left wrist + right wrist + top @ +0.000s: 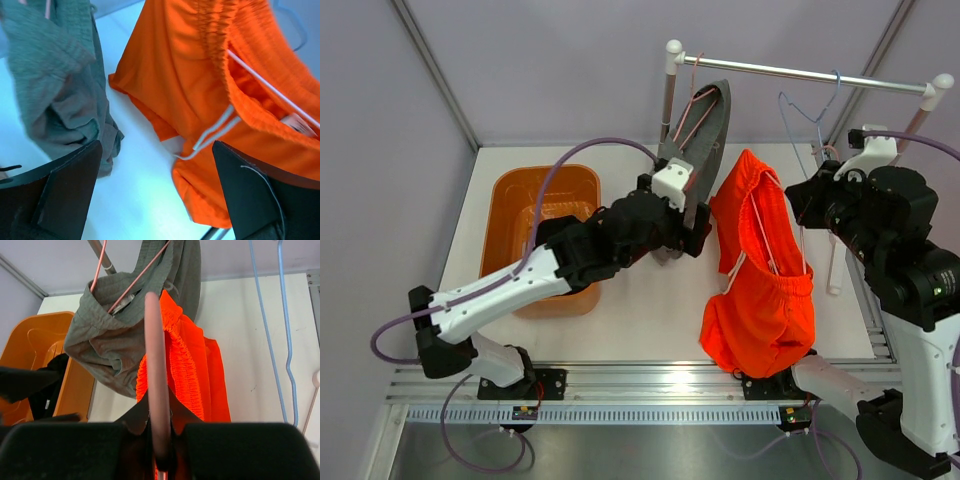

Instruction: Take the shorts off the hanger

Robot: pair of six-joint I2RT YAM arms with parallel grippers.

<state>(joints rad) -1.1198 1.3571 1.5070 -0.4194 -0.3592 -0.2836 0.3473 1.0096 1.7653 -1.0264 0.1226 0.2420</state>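
Seen from above, the right claw point(810, 203) holds a hanger point(765, 225) off the rail point(800, 75), so the orange shorts point(760, 290) droop from it, their lower hem resting on the surface point(640, 310). That leaves the fabric within reach of the left claw point(698, 222), which hovers between it and the grey shorts point(705, 130). The grey pair hangs from a second hanger point(690, 105) on the rail. A blue hanger point(810, 110) hangs bare. The orange bin point(510, 200) sits at left, its contents masked by the left arm.

The left wrist camera shows the left claw point(157, 145) spread wide and gripping nothing, with grey shorts point(55, 75) to one side and orange shorts point(185, 75) to the other. The hanger's bar point(270, 87) runs through the orange waistband, so this pair is not yet free. It looks the likelier target.

The right wrist camera shows the right claw point(159, 450) pressed together, pinching the hanger point(156, 365). The orange shorts point(200, 370) are bunched on it. In the bin point(25, 345) lies dark cloth, apparently the black shorts point(50, 380), already off a hanger.
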